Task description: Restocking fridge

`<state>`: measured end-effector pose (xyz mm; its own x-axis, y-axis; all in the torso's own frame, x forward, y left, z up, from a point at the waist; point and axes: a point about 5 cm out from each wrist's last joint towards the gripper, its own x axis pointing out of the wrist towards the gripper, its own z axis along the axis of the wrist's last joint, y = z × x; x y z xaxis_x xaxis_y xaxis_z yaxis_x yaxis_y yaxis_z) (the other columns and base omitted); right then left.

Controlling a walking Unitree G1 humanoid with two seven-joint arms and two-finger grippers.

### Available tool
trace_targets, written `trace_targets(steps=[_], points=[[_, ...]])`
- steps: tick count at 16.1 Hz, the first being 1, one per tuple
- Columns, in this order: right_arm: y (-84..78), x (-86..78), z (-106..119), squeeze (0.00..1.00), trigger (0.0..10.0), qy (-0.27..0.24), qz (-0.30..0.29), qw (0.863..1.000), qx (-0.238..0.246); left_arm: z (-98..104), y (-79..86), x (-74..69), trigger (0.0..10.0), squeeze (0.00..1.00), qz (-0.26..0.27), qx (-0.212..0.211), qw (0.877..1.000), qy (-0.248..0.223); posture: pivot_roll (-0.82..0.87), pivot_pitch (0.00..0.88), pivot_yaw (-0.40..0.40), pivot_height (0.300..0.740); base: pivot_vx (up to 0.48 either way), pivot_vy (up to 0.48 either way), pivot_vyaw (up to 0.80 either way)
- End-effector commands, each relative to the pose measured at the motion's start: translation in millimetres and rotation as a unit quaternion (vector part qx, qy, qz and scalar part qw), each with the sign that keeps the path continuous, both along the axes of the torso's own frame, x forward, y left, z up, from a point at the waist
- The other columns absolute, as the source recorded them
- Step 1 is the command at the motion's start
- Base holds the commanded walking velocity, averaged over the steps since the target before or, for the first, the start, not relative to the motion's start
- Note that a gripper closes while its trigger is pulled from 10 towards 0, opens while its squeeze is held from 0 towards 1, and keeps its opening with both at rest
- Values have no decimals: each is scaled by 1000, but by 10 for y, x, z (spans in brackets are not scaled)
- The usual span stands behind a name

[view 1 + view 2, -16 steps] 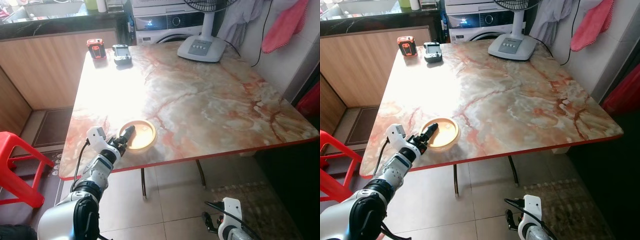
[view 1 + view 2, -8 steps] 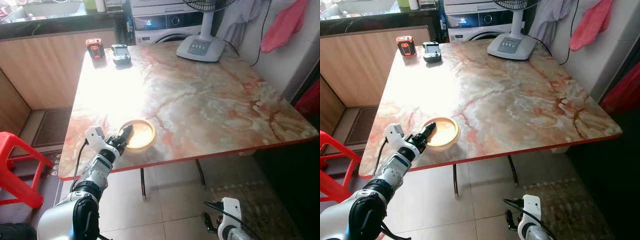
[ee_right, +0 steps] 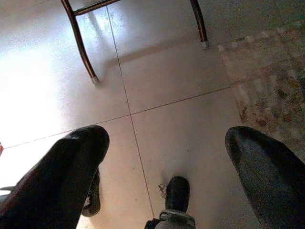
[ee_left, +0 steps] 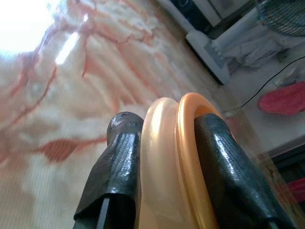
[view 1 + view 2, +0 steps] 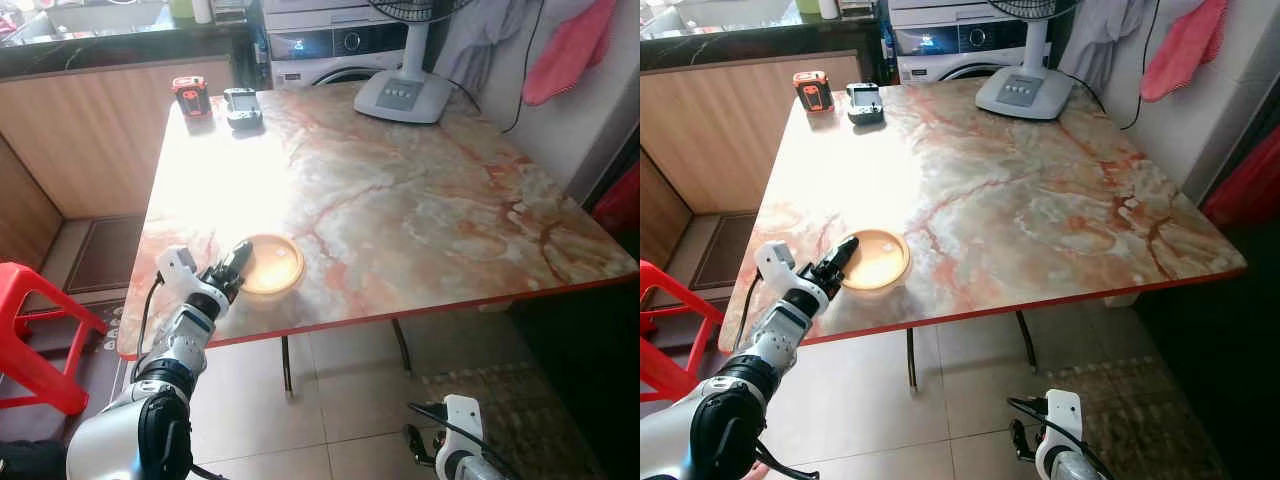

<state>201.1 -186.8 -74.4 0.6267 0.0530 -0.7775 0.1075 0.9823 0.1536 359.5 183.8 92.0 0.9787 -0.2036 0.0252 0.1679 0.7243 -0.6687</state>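
Right tool (image 3: 167,157): hangs low over the tiled floor below the table's near edge, fingers spread wide, nothing between them. Idle, and well apart from the work.

Left tool (image 5: 232,268): reaches up over the table's (image 5: 420,210) near left corner. Its two fingers (image 4: 119,162) are pinched on the near-left edge of the tub (image 5: 270,265), one finger on top of the lid, as the left wrist view shows plainly.

Tub: a closed tub with an orange lid, held near the table's front edge on the left side. It lies just ahead and to the right of the tool, along the line of the fingers. Whether its base is resting on the table or lifted slightly cannot be told. Its lid is on, so its contents are hidden.

Judgement: the left arm is by far the nearer and already has the grip. The hold is at one edge only, so the tub's weight hangs forward of the fingers; any lift should be judged likely to tip it.

Farther back: two small devices (image 5: 244,107) at the far left corner and a fan base (image 5: 404,97) at the far edge, both well apart from the tub.
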Motion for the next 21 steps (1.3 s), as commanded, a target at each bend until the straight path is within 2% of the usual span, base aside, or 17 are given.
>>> trace_targets(steps=[1, 3, 4, 6, 7, 9, 10, 11, 12, 14, 16, 17, 19, 20, 21], points=[[-3, -7, -4, 0, 10000, 2, 3, 1000, -2, 164, 27, 60, 0, 0, -2, 16, 999, -40, 119, 0, 24, 740, 0, 0, 0], [-5, -12, -6, 0, 10000, 2, 2, 1000, -3, 335, 77, 106, 0, 0, 19, 20, 996, -79, 120, 0, 24, 740, 0, 0, 0], [-4, -14, -7, 0, 10000, 2, 0, 1000, -3, 457, 105, 123, 10000, 0, 33, 6, 993, -112, 119, 0, 26, 740, 0, 0, 0], [3, -18, -10, 0, 10000, 1, -3, 1000, -1, 566, 55, 128, 10000, 0, 50, 32, 989, -139, 114, 0, 32, 740, 0, 0, 0], [4, -19, -10, 0, 10000, 0, -5, 1000, 0, 594, 26, 122, 10000, 0, 65, 66, 985, -144, 114, 0, 35, 740, 0, 0, 0], [13, -21, -11, 0, 10000, -3, -9, 1000, 2, 670, -59, 105, 10000, 0, 100, 149, 971, -157, 112, 0, 44, 740, 0, 0, 0], [18, -23, -12, 0, 10000, -4, -11, 1000, 3, 684, -69, 93, 10000, 0, 103, 171, 966, -162, 112, 0, 50, 740, 0, 0, 0], [24, -23, -12, 0, 10000, -8, -16, 1000, 4, 701, -118, 70, 10000, 0, 101, 216, 956, -174, 118, 0, 52, 740, 0, 0, 0], [30, -24, -12, 0, 10000, -9, -17, 1000, 5, 716, -176, 50, 10000, 0, 94, 242, 947, -187, 119, 0, 56, 740, 0, 0, 0], [61, -23, -15, 0, 10000, -12, -23, 1000, 9, 754, -533, -41, 10000, 0, 46, 284, 929, -231, 98, 0, 85, 740, 0, 0, 0], [68, -17, -12, 0, 10000, -14, -28, 999, 11, 758, -580, -61, 10000, 0, 55, 293, 925, -235, 106, 0, 87, 740, 0, 0, 0], [67, -15, -11, 0, 10000, -14, -29, 999, 10, 781, -550, -61, 10000, 0, 77, 309, 917, -238, 114, 0, 85, 740, 0, 0, 0], [58, -8, -7, 0, 10000, -14, -31, 999, 9, 893, -432, -78, 10000, 0, 135, 349, 890, -262, 127, 0, 79, 740, 0, 0, 0], [56, -7, -6, 0, 10000, -14, -32, 999, 9, 905, -400, -86, 10000, 0, 149, 345, 890, -260, 133, 0, 75, 740, 0, 0, 0], [56, -2, -4, 0, 10000, -16, -35, 999, 9, 910, -371, -93, 10000, 0, 157, 328, 896, -255, 135, 0, 73, 740, 0, 0, 0]])
